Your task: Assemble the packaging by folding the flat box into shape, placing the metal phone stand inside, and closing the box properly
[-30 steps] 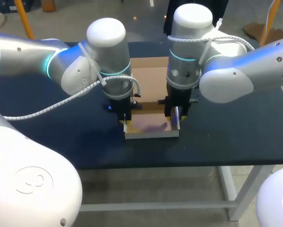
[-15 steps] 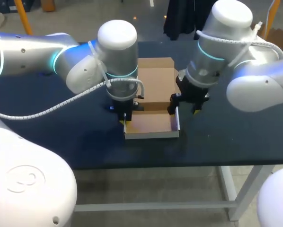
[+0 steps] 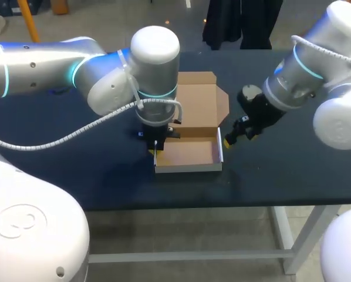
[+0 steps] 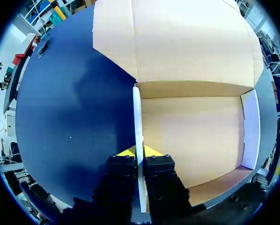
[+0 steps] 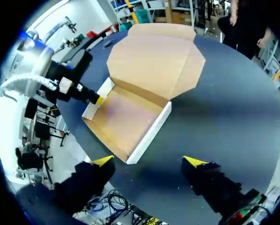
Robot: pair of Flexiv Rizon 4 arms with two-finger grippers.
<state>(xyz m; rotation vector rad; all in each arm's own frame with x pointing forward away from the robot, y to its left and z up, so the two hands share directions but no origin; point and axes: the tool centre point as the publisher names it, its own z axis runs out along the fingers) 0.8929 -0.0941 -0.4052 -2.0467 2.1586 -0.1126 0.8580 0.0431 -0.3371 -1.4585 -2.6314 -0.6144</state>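
Note:
The cardboard box [image 3: 187, 154] sits mid-table with its side walls standing and its lid [image 3: 194, 100] lying open and flat behind it. My left gripper [image 3: 155, 148] is shut on the box's left wall [image 4: 137, 117], one yellow tip on each side of it [image 4: 139, 151]. My right gripper [image 3: 237, 136] hangs open just right of the box's white right wall [image 3: 220, 147], touching nothing. In the right wrist view the right gripper [image 5: 149, 161] is above and beside that right wall [image 5: 151, 131], and the left gripper [image 5: 99, 100] shows at the far wall. The box interior [image 4: 191, 136] is bare.
The dark blue table [image 3: 76, 170] has bare surface to the left and right of the box. Its front edge [image 3: 222, 202] runs close below the box's front wall.
My right gripper has opened, let go of the box's right wall, and drawn back to the right. The left gripper has kept its hold on the left wall.

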